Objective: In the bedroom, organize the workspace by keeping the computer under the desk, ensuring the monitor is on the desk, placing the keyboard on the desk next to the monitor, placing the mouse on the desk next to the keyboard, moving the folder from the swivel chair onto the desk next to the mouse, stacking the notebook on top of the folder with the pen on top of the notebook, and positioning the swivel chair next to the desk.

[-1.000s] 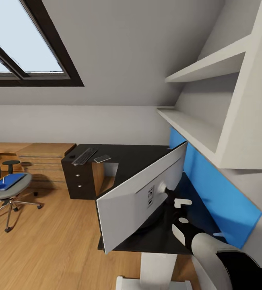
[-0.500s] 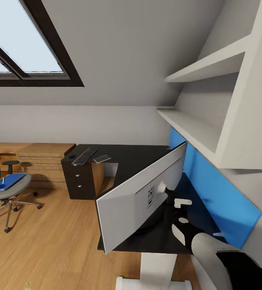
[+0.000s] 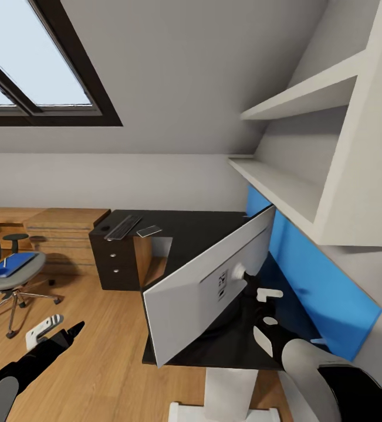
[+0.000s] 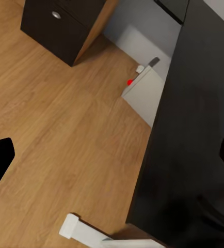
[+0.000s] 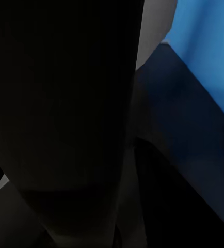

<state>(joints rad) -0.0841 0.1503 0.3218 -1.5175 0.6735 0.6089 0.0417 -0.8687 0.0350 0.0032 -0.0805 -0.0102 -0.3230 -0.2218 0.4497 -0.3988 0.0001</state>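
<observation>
Desk (image 3: 191,225) spans the far corner; monitor (image 3: 196,293) stands tilted on its near end, white back toward us, so the right gripper (image 3: 265,308) reaches its stand, grip hidden. Folder (image 3: 7,265) waits on the swivel chair (image 3: 6,280), left. Left gripper (image 3: 53,331) hangs empty, fingers apart.

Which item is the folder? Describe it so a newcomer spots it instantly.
Look at the swivel chair on the wooden floor, left of the black desk. The folder lies flat on its grey seat: thin, rectangular and bright blue, unlike the long blue wall panel behind the desk.
</observation>
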